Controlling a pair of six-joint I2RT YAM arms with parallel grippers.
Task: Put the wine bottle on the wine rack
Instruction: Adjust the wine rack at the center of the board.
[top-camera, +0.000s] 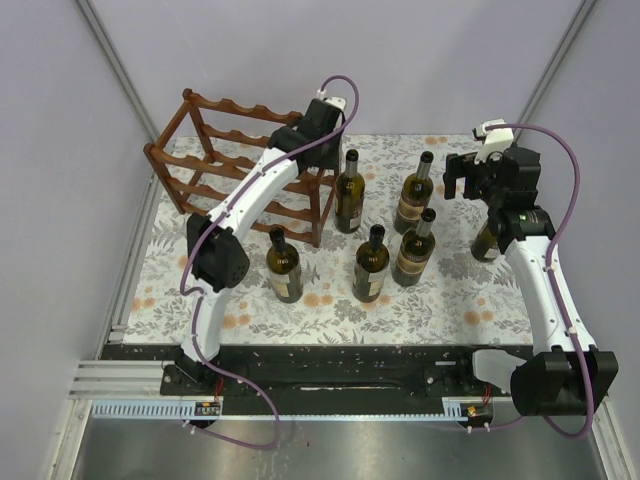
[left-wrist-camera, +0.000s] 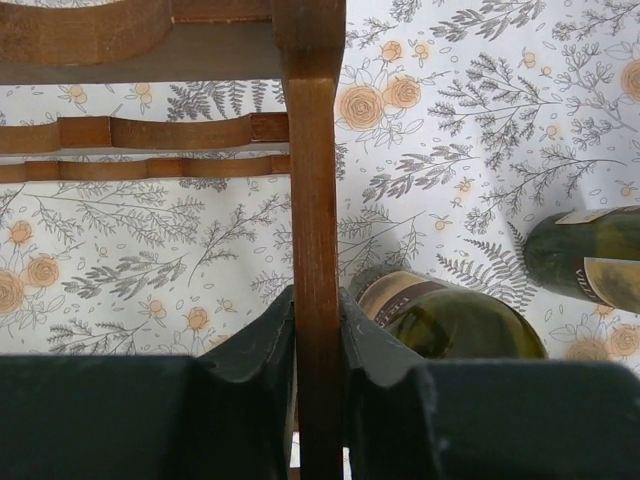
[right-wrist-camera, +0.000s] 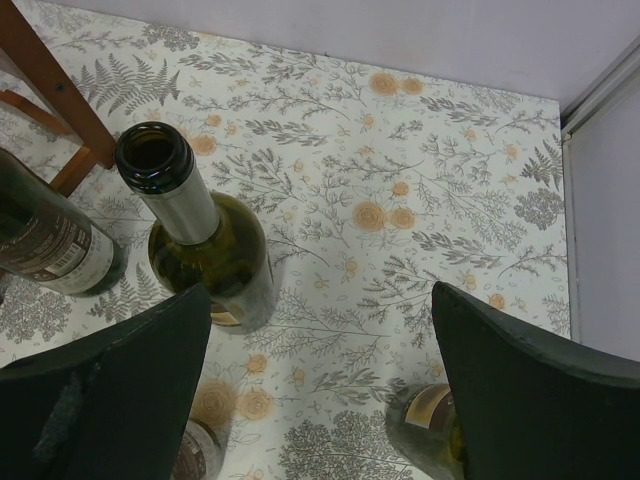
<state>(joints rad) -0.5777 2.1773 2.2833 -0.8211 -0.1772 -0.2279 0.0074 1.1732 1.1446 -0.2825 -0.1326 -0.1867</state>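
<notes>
The wine rack (top-camera: 225, 160), reddish-brown wood with wavy rails, stands at the back left of the table. My left gripper (top-camera: 308, 128) is shut on the top side rail at its right end, both fingers pressed against the wood. Several dark green wine bottles stand upright on the floral cloth, the nearest to the rack being one bottle (top-camera: 348, 192) just right of it. My right gripper (top-camera: 468, 176) hangs open above the right side, with nothing between its fingers. In the right wrist view an uncorked bottle (right-wrist-camera: 205, 245) stands just beyond its left finger.
More bottles stand mid-table (top-camera: 284, 266), (top-camera: 371, 264), (top-camera: 413, 250), (top-camera: 415, 195), and one (top-camera: 487, 240) is partly hidden behind the right arm. Grey walls close off the back and both sides. The black base rail (top-camera: 340, 375) runs along the near edge.
</notes>
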